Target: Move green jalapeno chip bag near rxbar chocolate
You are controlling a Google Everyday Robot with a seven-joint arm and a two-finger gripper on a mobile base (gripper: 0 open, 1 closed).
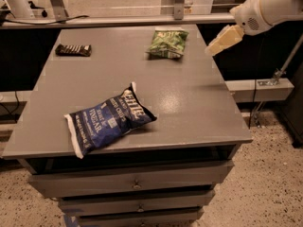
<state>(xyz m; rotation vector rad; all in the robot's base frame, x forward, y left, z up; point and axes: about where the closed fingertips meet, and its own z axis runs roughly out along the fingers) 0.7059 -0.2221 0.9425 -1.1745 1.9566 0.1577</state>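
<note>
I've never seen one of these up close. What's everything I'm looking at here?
green jalapeno chip bag: one, green, far side of the table, right of centre
rxbar chocolate: one, dark brown, far left of the table
blue chip bag: one, dark blue with white ends, near left part of the table
table: one, grey, middle of the view
drawers: at least two, grey, stacked under the tabletop
floor: speckled, pale, around the table
arm: one, white, upper right
tool: one, cream, in the air by the table's far right edge, right of the green bag, touching nothing
</note>
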